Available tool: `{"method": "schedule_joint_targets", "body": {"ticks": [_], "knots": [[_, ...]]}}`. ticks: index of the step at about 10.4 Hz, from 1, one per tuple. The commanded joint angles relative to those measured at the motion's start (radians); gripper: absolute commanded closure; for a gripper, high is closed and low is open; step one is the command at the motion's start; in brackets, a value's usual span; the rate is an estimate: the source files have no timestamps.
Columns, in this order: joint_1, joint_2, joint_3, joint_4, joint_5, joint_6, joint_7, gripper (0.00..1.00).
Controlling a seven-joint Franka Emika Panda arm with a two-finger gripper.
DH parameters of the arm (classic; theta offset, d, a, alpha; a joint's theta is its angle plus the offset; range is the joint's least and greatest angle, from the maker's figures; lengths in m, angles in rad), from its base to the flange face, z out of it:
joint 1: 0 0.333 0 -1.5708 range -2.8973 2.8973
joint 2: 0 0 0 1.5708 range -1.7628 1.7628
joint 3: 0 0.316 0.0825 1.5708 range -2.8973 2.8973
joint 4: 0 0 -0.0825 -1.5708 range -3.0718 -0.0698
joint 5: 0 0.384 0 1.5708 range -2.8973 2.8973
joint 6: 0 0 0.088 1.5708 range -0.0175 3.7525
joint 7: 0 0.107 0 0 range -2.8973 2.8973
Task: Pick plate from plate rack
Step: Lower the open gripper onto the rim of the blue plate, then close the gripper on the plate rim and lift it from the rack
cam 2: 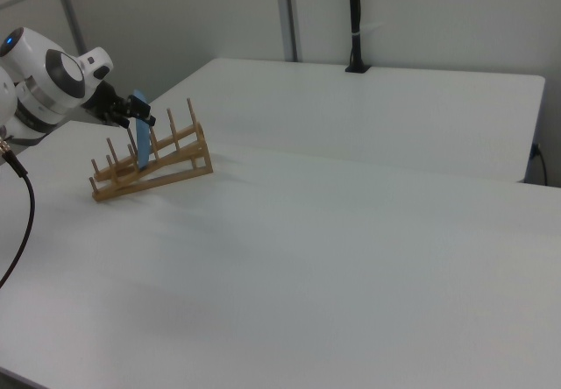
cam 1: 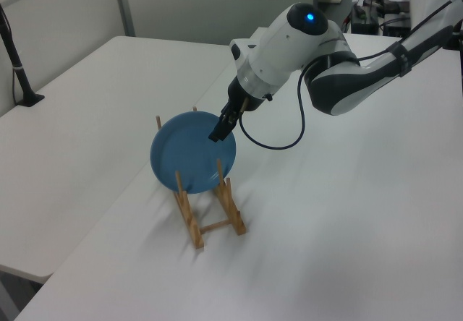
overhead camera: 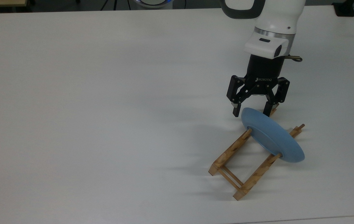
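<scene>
1. Upright in the plate rack [overhead camera: 242,161], the plate [overhead camera: 271,135] was seen standing on edge, propped between the dowel pegs, toward the top view's right on the white counter [overhead camera: 102,109].
2. The gripper [overhead camera: 251,114] was held at the plate's upper rim, with the jaws spread apart to either side of it.
3. No closure on the rim was seen in the top view.
</scene>
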Motion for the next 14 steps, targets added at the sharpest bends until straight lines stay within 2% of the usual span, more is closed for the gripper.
{"method": "schedule_joint_targets", "body": {"ticks": [1,2,6,10,11,12,14], "knots": [[0.013,0.014,-0.008,0.016,-0.023,0.020,0.027,0.88],[0.016,0.020,-0.008,0.016,-0.023,0.020,0.027,1.00],[0.016,0.000,-0.008,0.015,-0.021,0.020,0.025,1.00],[-0.019,-0.095,0.019,0.010,0.003,0.012,0.025,1.00],[-0.045,-0.132,0.042,0.003,0.044,0.003,0.021,1.00],[-0.074,-0.167,0.056,-0.002,0.119,-0.021,0.007,1.00],[-0.100,-0.227,0.056,0.001,0.319,-0.148,-0.191,1.00]]}}
